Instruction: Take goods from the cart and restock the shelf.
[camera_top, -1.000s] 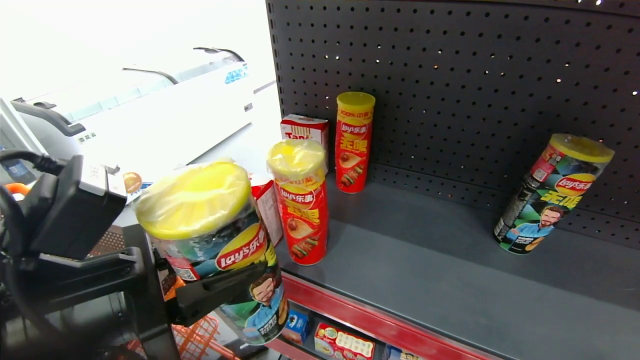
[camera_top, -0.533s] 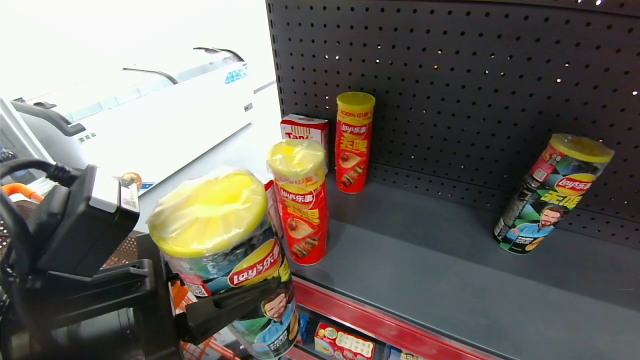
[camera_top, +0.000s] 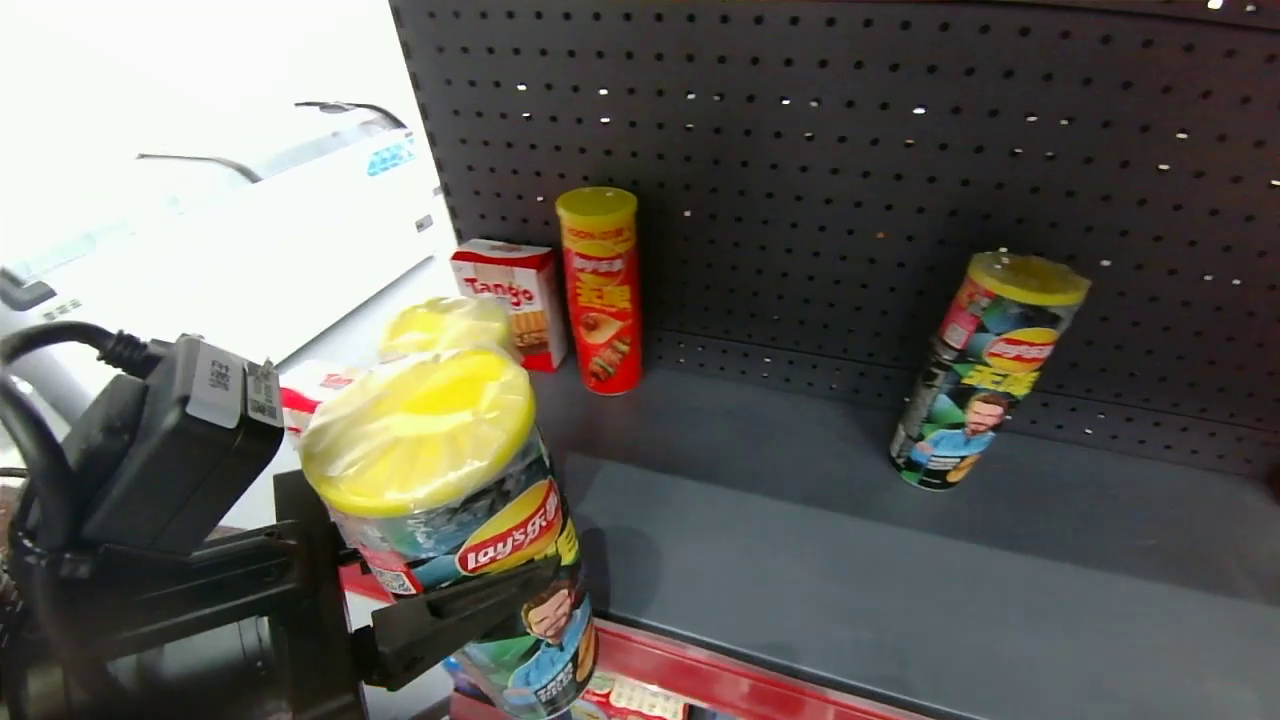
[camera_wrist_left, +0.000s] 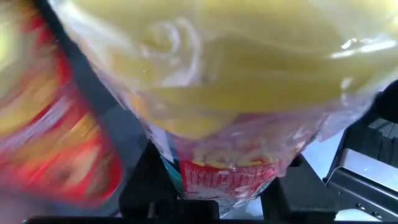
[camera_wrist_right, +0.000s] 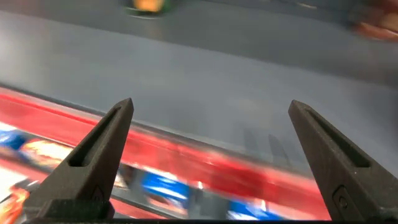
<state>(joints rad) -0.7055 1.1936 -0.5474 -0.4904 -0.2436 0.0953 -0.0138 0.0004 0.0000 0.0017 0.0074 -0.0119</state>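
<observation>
My left gripper is shut on a chip can with a yellow lid under plastic wrap. It holds the can upright at the shelf's left front corner. In the left wrist view the can's lid is close to the camera, above the left gripper. My right gripper is open with nothing between its fingers, over the shelf's red front edge. A matching green and black can stands on the shelf at the back right.
A red chip can and a red and white box stand at the back left. Another yellow-lidded can is partly hidden behind the held one. The grey shelf between the cans is bare. Packaged goods lie on the shelf below.
The head camera has turned, so the whole picture has slid left. Before that, my left gripper carried the can a little to the right and nearer the shelf edge.
</observation>
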